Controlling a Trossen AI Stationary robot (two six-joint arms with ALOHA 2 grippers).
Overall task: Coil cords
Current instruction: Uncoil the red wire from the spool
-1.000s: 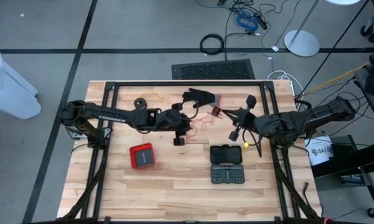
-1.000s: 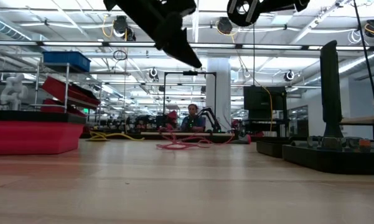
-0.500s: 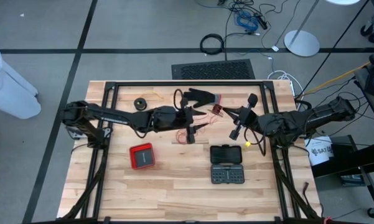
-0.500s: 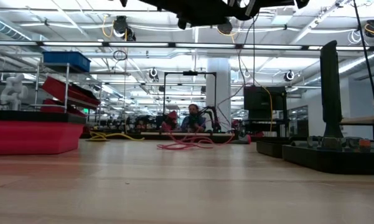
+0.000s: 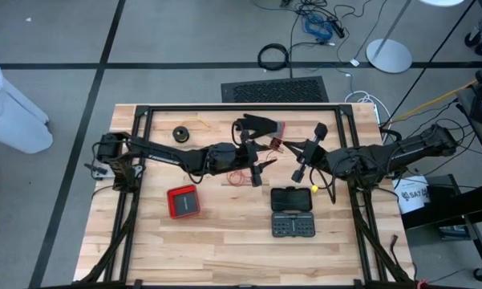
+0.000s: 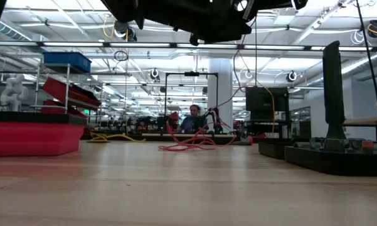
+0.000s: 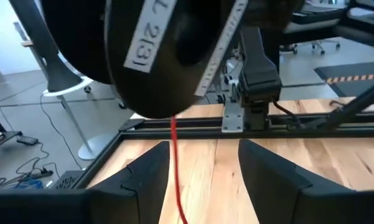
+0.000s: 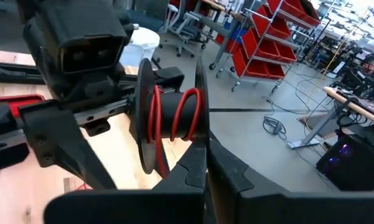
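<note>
A black spool (image 8: 171,118) wound with red cord hangs above the table's middle, with my right gripper (image 5: 289,148) shut on it. From the spool the red cord (image 7: 173,155) drops between the spread fingers of my open left gripper (image 7: 199,180), which points level at the spool from the table's left. The cord's loose end (image 5: 241,175) lies in loops on the wood, as the low view also shows (image 6: 188,143). A small black bundle (image 5: 181,132) rests at the far left. My right gripper pinches the rim of the spool's one flange (image 8: 199,146) between its two fingers, coming level from the table's right. The spool is lifted clear, its axis level and its turns of red cord beside the fingers. My left gripper: whether a finger touches the cord I cannot tell.
A black glove with a red cuff (image 5: 258,124) lies at the far middle. A red case (image 5: 183,201) sits near left, and an open black bit case (image 5: 293,212) near right. A black frame (image 5: 241,107) rims the table.
My left gripper has swung toward the table's right, up to the spool, and tipped from slanting down to level. A strand of the red cord now rises from the loops on the table.
</note>
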